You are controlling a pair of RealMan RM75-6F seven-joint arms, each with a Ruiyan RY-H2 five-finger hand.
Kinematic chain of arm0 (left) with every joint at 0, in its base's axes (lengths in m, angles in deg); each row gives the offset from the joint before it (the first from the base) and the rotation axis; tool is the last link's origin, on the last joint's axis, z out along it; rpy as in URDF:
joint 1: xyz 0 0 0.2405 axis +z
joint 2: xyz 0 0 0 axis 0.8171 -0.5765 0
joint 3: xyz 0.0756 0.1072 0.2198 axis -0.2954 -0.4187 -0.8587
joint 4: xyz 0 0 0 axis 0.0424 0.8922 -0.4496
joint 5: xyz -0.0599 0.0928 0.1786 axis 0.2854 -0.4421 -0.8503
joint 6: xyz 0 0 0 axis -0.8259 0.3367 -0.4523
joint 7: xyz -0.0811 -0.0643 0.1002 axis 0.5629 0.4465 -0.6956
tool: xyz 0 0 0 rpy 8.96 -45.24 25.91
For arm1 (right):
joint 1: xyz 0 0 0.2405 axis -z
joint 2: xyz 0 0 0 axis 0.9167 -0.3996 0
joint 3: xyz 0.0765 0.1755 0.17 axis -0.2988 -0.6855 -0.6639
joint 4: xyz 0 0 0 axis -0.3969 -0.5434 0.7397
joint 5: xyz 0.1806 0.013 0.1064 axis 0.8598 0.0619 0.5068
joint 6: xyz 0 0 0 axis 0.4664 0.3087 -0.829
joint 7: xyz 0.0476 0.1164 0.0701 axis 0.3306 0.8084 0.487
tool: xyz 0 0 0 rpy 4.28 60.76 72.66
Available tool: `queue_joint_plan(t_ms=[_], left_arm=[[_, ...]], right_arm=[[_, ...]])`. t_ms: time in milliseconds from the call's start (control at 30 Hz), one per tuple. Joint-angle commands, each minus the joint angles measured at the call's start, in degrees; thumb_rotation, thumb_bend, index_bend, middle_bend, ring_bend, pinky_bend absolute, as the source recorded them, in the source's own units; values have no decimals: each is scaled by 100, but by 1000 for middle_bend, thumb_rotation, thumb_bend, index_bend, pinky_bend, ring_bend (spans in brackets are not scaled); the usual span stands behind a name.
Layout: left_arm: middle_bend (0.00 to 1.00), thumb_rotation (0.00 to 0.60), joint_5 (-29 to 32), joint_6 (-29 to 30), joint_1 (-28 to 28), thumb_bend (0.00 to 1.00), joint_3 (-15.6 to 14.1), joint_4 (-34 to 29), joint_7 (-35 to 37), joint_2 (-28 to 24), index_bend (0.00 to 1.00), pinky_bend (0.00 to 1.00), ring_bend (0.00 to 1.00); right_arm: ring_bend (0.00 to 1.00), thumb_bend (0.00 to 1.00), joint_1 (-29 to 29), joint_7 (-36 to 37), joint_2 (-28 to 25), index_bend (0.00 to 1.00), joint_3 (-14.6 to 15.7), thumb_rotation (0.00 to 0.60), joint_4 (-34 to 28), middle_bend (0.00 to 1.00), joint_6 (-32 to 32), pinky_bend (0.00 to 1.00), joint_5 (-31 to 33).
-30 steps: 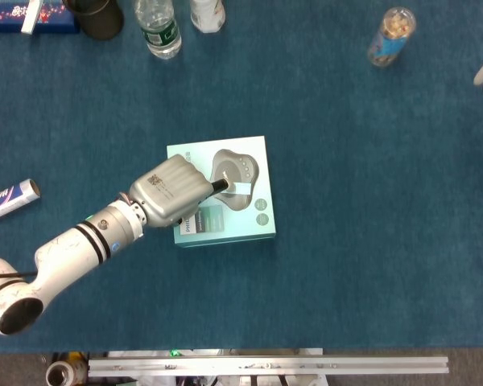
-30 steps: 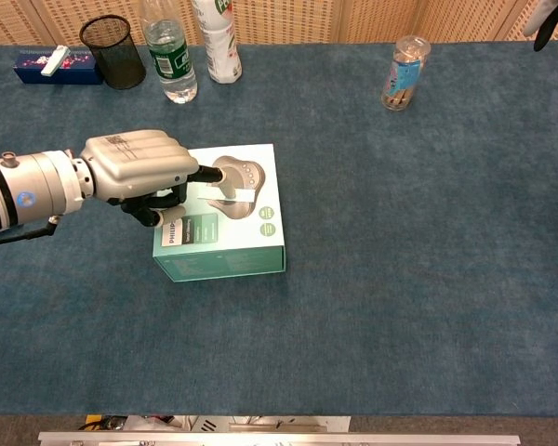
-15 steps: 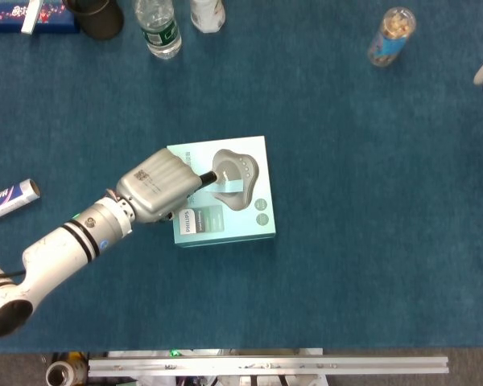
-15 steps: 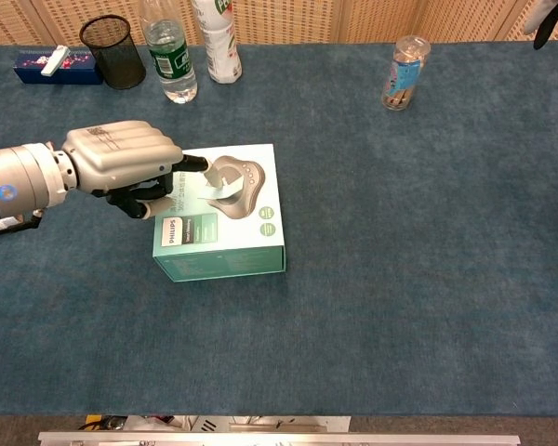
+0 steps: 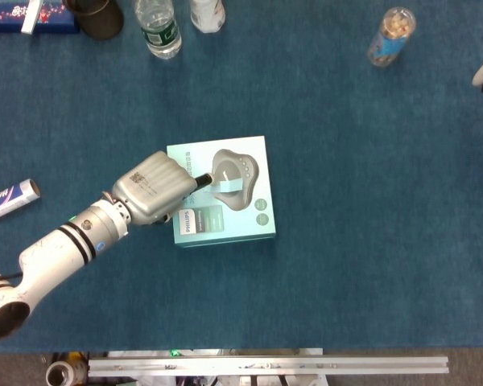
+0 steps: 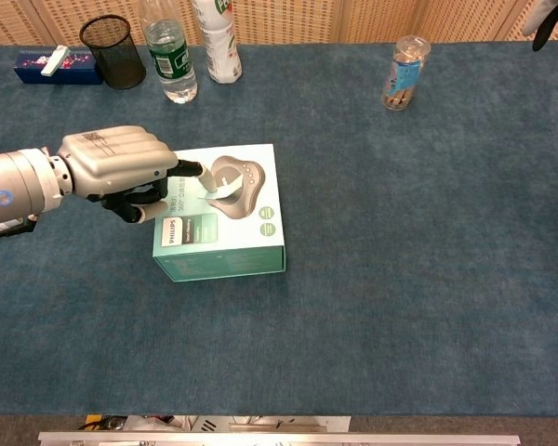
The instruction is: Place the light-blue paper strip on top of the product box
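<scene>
Paper strip [image 5: 229, 186] on product box [image 6: 225, 249], left hand [image 6: 121, 169] seemingly touching

left hand [image 6: 116, 165] silver shell | black fingers [image 6: 188, 168] | white arm, black bands

Head view looks straight down, chest view obliquely; both share the table [image 5: 370, 241].

"PHILIPS" on product box [image 6: 225, 243]
</scene>
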Motion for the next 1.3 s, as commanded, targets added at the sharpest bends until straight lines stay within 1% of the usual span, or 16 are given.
queue_joint_plan(t_ms=[33, 300, 533, 867, 1067, 1200, 1300], left_arm=[[1000, 600, -18, 44, 17, 821, 12, -30, 20, -29, 207, 1000, 1000], [1000, 600, -169, 143, 98, 820, -61, -177, 0, -177, 207, 1000, 1000], [1000, 600, -176, 105, 124, 820, -119, -160, -65, -135, 207, 1000, 1000], [1000, 600, -126, 87, 125, 820, -103, -124, -96, -92, 207, 1000, 1000], [1000, 600, -269, 295, 234, 820, -89, -225, 39, -245, 206, 1000, 1000], [1000, 600, -366, 459, 360, 812, -100, -212, 233, -361, 182, 996, 1000], [969, 600, -442, 724, 531, 760, -93, -147, 421, -434, 137, 927, 982]], right_arm=[[652, 644, 4, 8, 0, 446, -1, 600, 9, 498, 2, 875, -3], [656, 644, 5, 45, 21, 446, -5, 600, 52, 497, 24, 875, -23], [656, 644, 11, 59, 29, 446, -2, 600, 62, 497, 32, 875, -42], [656, 644, 35, 49, -1, 446, -2, 600, 38, 497, 9, 875, -45], [656, 644, 63, 69, -30, 446, -10, 600, 31, 497, -27, 875, -64], [656, 643, 120, 69, -56, 446, 19, 600, 52, 497, -78, 875, -88], [656, 635, 217, -6, -48, 446, 90, 600, 113, 497, -217, 875, -173]])
